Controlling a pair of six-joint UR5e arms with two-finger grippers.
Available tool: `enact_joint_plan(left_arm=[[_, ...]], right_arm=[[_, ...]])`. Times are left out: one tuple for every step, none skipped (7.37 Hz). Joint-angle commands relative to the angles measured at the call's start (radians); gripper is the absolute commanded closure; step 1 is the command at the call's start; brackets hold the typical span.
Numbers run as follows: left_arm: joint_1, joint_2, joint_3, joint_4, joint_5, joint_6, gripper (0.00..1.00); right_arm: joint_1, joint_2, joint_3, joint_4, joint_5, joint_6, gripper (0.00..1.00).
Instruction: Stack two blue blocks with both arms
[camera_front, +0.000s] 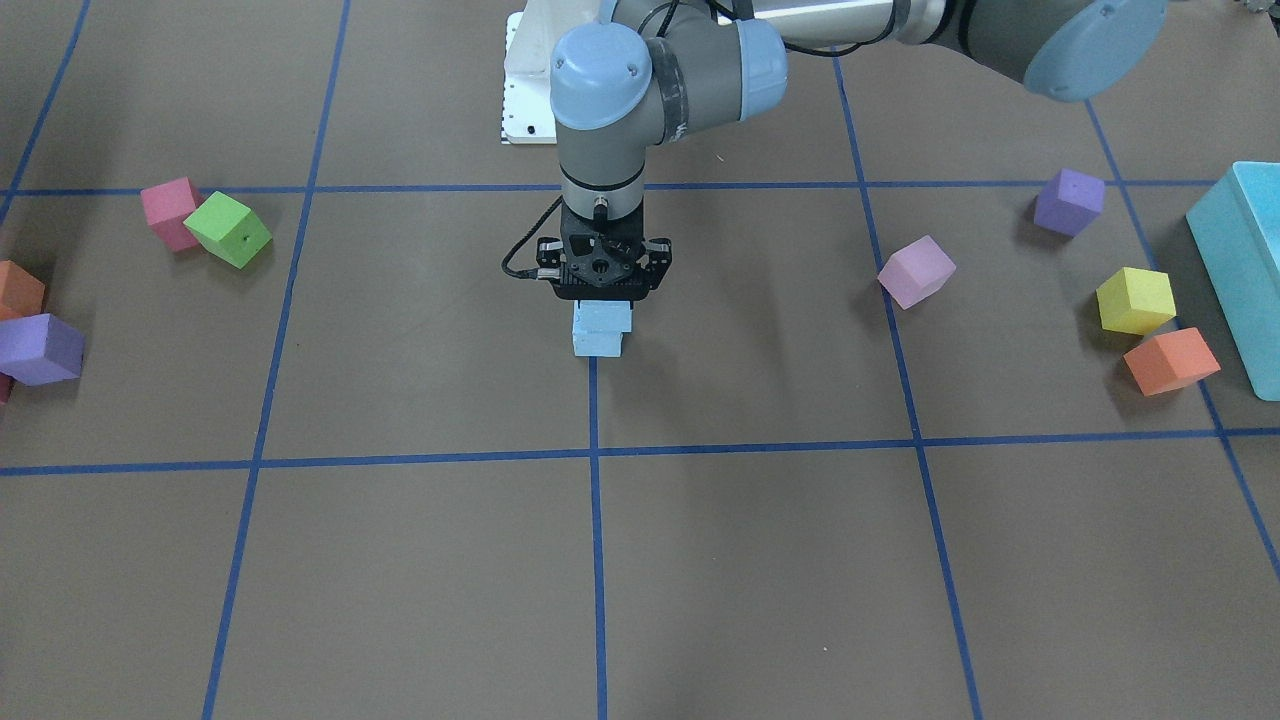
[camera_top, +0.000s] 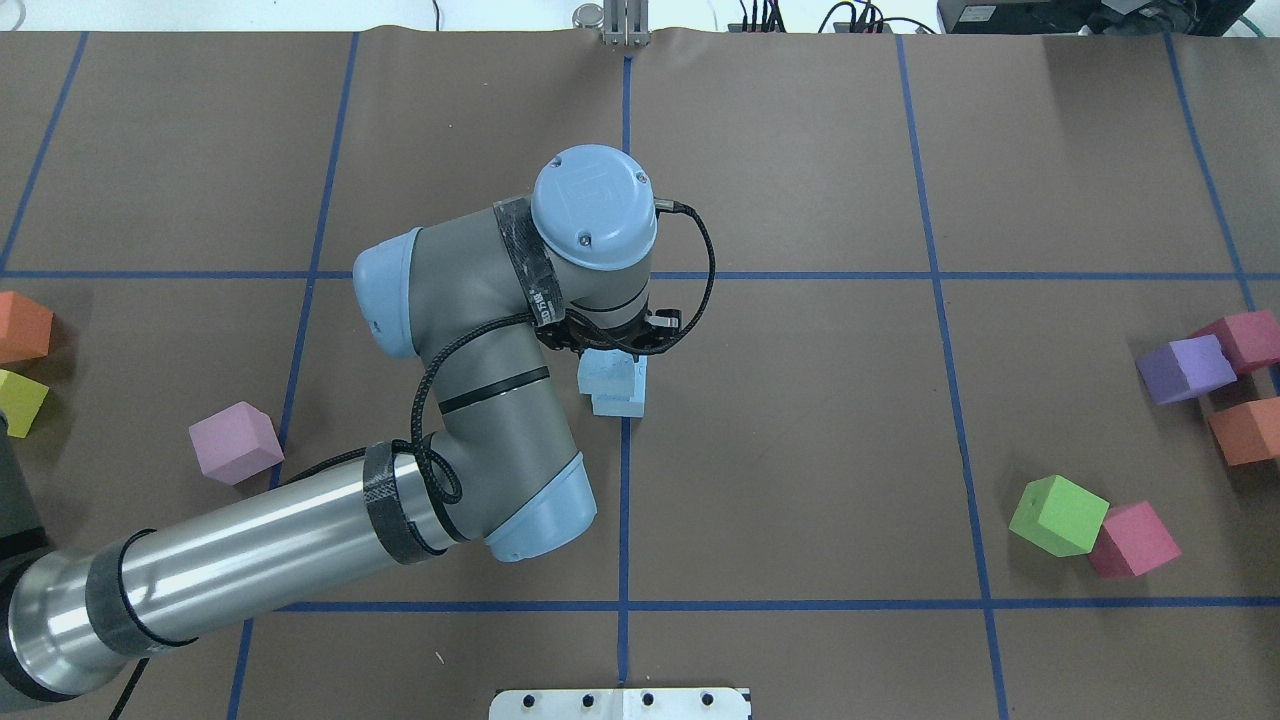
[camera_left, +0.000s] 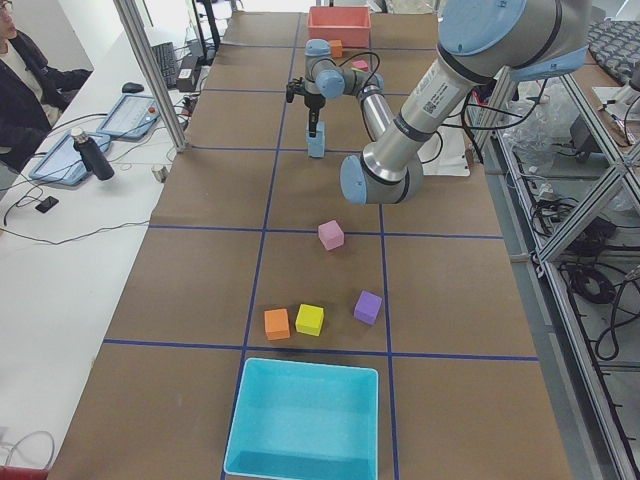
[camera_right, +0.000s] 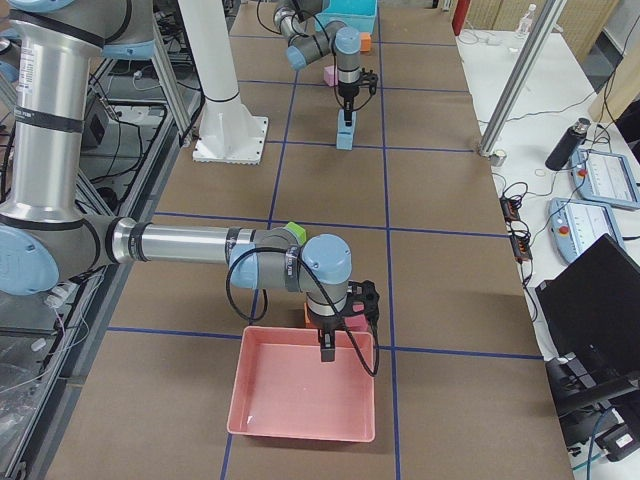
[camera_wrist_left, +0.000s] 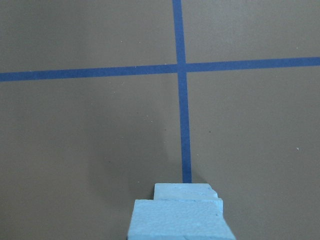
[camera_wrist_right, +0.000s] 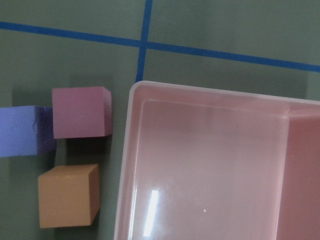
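Two pale blue blocks stand stacked at the table's middle, on a blue tape line. The upper block (camera_front: 603, 318) sits slightly offset on the lower block (camera_front: 598, 345). My left gripper (camera_front: 603, 293) points straight down right on top of the upper block. Its fingers are closed on that block. The left wrist view shows the upper block (camera_wrist_left: 180, 220) close at the bottom edge, with the lower block (camera_wrist_left: 184, 190) beyond it. My right gripper (camera_right: 327, 352) hangs over a pink tray (camera_right: 300, 425), far from the stack. I cannot tell its state.
Green (camera_front: 228, 230), pink (camera_front: 170, 212), purple (camera_front: 40, 348) and orange (camera_front: 20, 288) cubes lie on my right side. Lilac (camera_front: 916, 271), purple (camera_front: 1068, 201), yellow (camera_front: 1135, 300) and orange (camera_front: 1170, 360) cubes lie beside a turquoise bin (camera_front: 1240, 270) on my left.
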Motion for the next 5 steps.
enact_joint_plan(left_arm=[[0.0, -0.002, 0.006, -0.006, -0.002, -0.021, 0.72], [0.0, -0.002, 0.007, -0.007, -0.002, -0.034, 0.72], [0.001, -0.002, 0.016, -0.014, -0.002, -0.045, 0.65], [0.001, -0.002, 0.033, -0.042, -0.001, -0.045, 0.55], [0.001, -0.002, 0.055, -0.077, -0.001, -0.047, 0.46]], right_arm=[[0.0, 0.0, 0.0, 0.0, 0.0, 0.0, 0.0], [0.0, 0.0, 0.0, -0.001, 0.0, 0.0, 0.0], [0.0, 0.0, 0.0, -0.001, 0.0, 0.0, 0.0], [0.0, 0.0, 0.0, -0.001, 0.0, 0.0, 0.0], [0.0, 0.0, 0.0, -0.001, 0.0, 0.0, 0.0]])
